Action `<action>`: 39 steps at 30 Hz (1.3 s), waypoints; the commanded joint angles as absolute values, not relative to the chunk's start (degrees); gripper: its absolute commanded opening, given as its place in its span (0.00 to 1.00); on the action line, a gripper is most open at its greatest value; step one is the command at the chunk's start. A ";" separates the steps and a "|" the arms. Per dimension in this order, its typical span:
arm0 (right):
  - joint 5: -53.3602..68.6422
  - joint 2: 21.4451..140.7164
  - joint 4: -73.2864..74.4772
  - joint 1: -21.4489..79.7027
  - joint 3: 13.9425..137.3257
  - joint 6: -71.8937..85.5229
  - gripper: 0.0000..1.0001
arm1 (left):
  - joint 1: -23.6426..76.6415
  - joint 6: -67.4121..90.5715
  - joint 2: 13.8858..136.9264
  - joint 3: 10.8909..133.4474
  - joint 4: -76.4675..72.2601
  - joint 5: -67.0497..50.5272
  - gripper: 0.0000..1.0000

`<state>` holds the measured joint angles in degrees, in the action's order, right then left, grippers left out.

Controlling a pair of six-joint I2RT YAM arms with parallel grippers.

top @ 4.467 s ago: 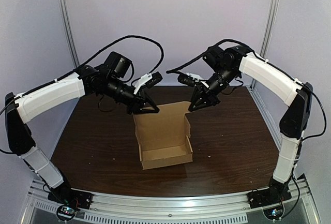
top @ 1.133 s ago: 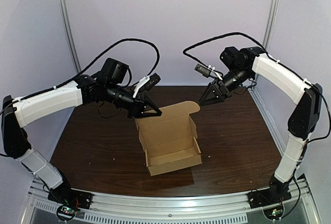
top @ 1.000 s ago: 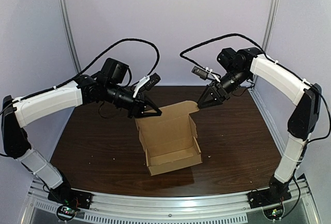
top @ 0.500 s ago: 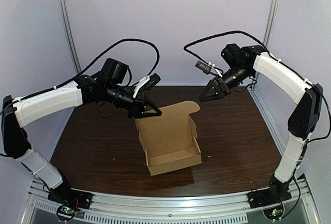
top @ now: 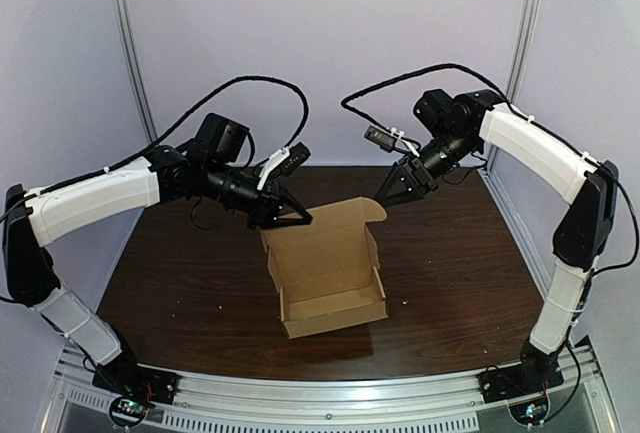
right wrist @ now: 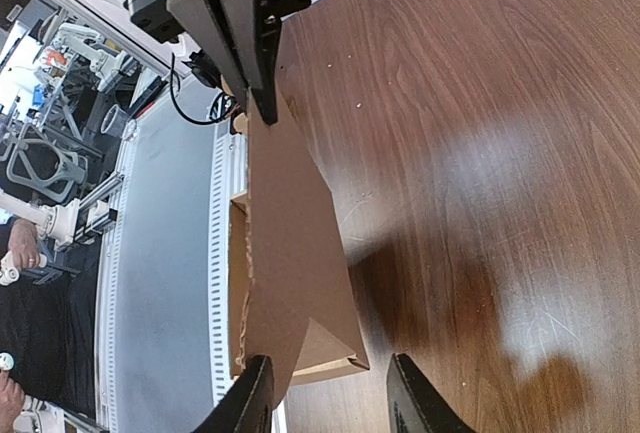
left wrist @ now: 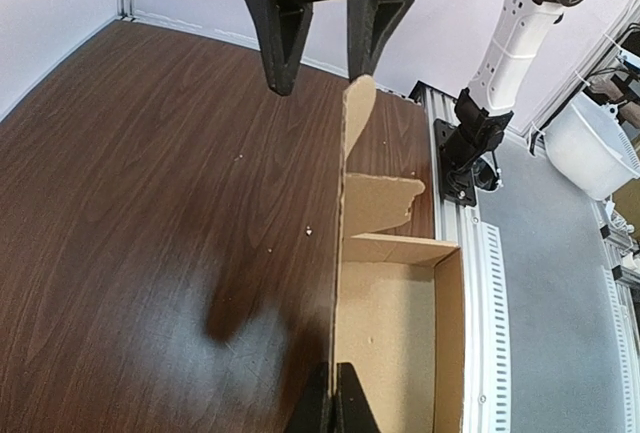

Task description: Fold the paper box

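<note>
Paper box [top: 330, 288] sits mid-table [top: 460, 263], tray part toward the near edge. The lid flap [top: 320, 235] stands upright along the far wall.

Key relation: the flap's long axis runs left-right, straight between the two grippers.

- Left gripper [top: 290, 215]: pressed together on the flap's far-left top corner. The left wrist view shows the fingertips [left wrist: 345, 408] pinching the cardboard edge-on, and the sheet runs straight away from them.
- Right gripper [top: 390, 191]: spread, holding nothing, just beyond and slightly above the flap's rounded right corner.
- Right wrist view: the flap [right wrist: 295, 253] comes lengthwise at the camera and ends about level with the fingertips. It sits off-centre in the gap, much closer to the finger [right wrist: 252, 393] on the left of that view than to the other one.
- I can't tell from any view whether the corner is actually inside the gap or just short of it. No contact visible.

My read:
- The right arm is the free one and the nearer to the unheld end, so the next grab is its job.
- It should come in along the flap's axis, leftward and a bit down, so the sheet goes between the pads.
- It needs a small sideways shift first to centre the flap, or one pad will push the cardboard rather than clamp it.
- Risk: the left pinch is the only hold, so a nudge on the free end could bow the lid or skid the box.
</note>
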<state>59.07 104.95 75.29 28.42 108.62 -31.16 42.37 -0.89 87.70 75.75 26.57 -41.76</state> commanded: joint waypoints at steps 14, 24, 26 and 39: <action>64.71 107.04 81.43 31.88 109.59 -36.61 0.41 | 41.81 1.76 86.70 74.71 22.15 -43.06 0.00; 60.34 105.53 74.18 27.81 112.99 -27.41 0.35 | 41.83 0.53 87.18 75.30 24.88 -44.26 0.00; 58.55 105.84 72.64 27.11 112.38 -25.62 0.34 | 41.84 0.54 87.12 75.40 25.13 -44.65 0.00; 58.46 106.07 76.12 28.21 109.93 -30.72 0.36 | 41.84 -0.27 86.30 74.98 23.75 -41.59 0.00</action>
